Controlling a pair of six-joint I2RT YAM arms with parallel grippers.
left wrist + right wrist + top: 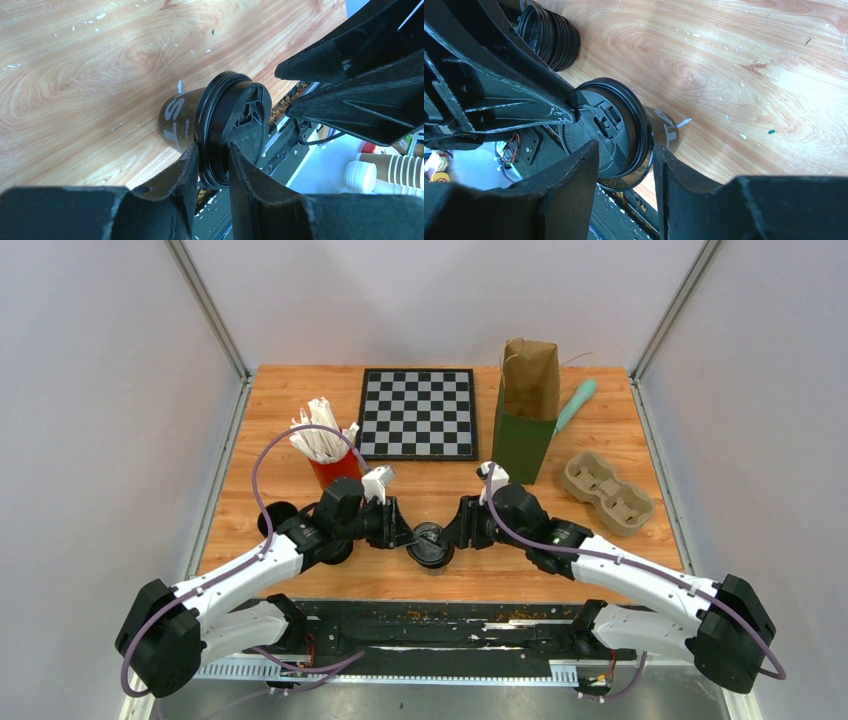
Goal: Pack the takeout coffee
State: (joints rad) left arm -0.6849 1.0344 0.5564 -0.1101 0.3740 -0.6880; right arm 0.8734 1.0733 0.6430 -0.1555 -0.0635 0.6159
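One takeout coffee (430, 548), a dark cup with a black lid, stands near the table's front edge between both arms. In the left wrist view the coffee (180, 122) has its lid rim pinched by my left gripper (212, 146), one finger under the rim and one on the lid top. My left gripper (408, 537) comes at it from the left. My right gripper (452, 535) comes from the right. In the right wrist view, my right gripper (625, 150) straddles the lid (606, 127), with a thin gap at the outer finger.
A stack of black lids (549, 42) lies on the table by the left arm. A green-and-brown paper bag (528, 410) stands at the back right, with a cardboard cup carrier (607, 491) to its right. A chessboard (418, 413) and a red cup of straws (330, 455) sit behind.
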